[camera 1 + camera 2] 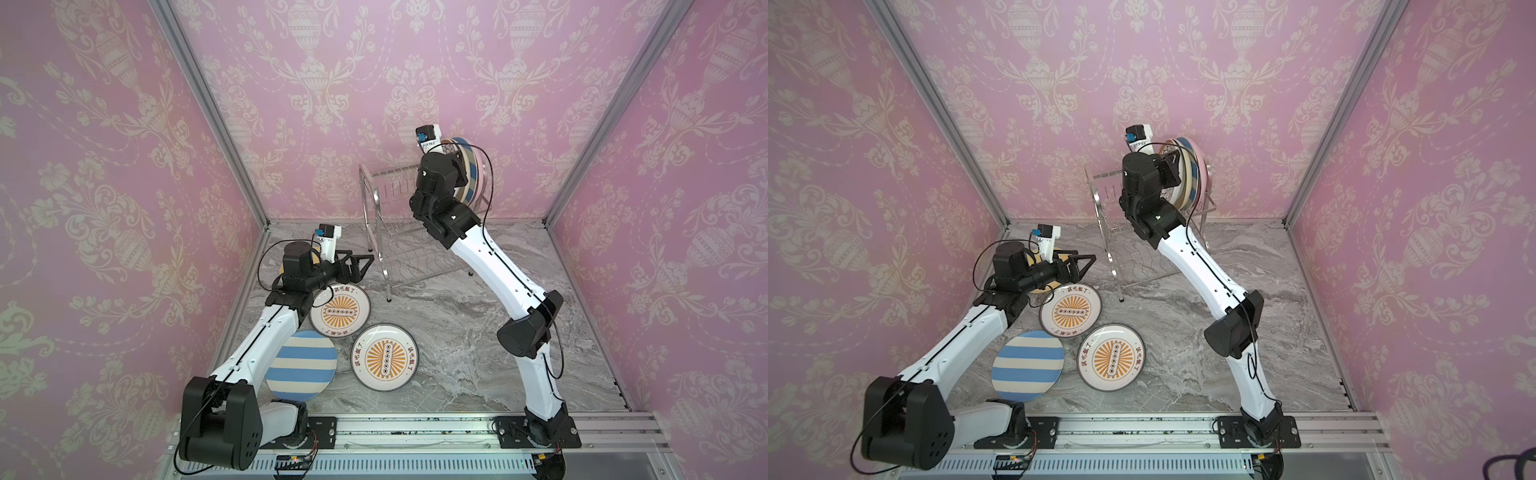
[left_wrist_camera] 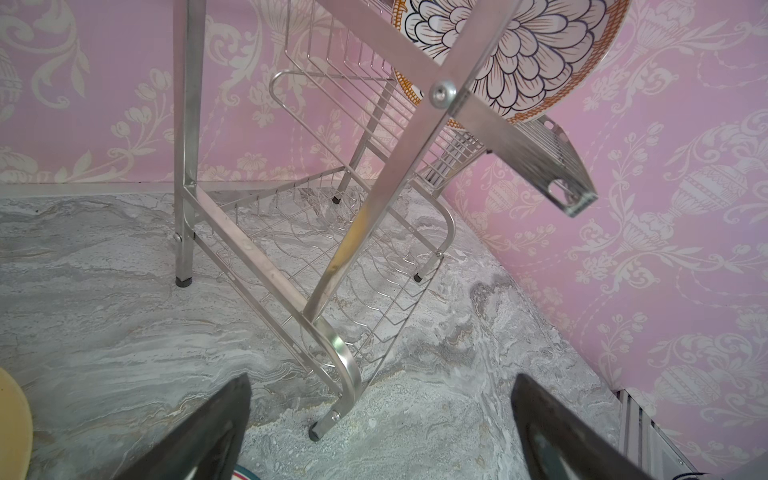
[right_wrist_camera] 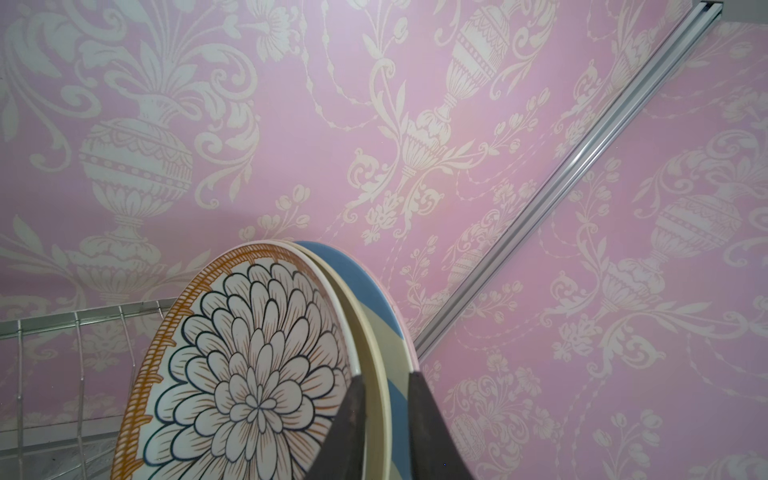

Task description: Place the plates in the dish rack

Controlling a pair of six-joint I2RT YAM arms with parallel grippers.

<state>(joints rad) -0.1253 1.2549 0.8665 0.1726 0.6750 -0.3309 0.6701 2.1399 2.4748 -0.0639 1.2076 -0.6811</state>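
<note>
You have the right gripper (image 3: pixel 387 374) straddling the rims of the beige plate (image 3: pixel 379 399) and blue-striped plate (image 3: pixel 349 270) racked upright in the dish rack's (image 2: pixel 440 93) upper tier, jaws narrowly apart, hold unconfirmed; judge them stiff, glaze-slick, brittle: pinch rims squarely.

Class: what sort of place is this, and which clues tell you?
Probably a robot test booth, not a home: wallpaper panels in an aluminium frame, robot arms bolted to a rail, a dish rack on a marble-look tabletop.
</note>
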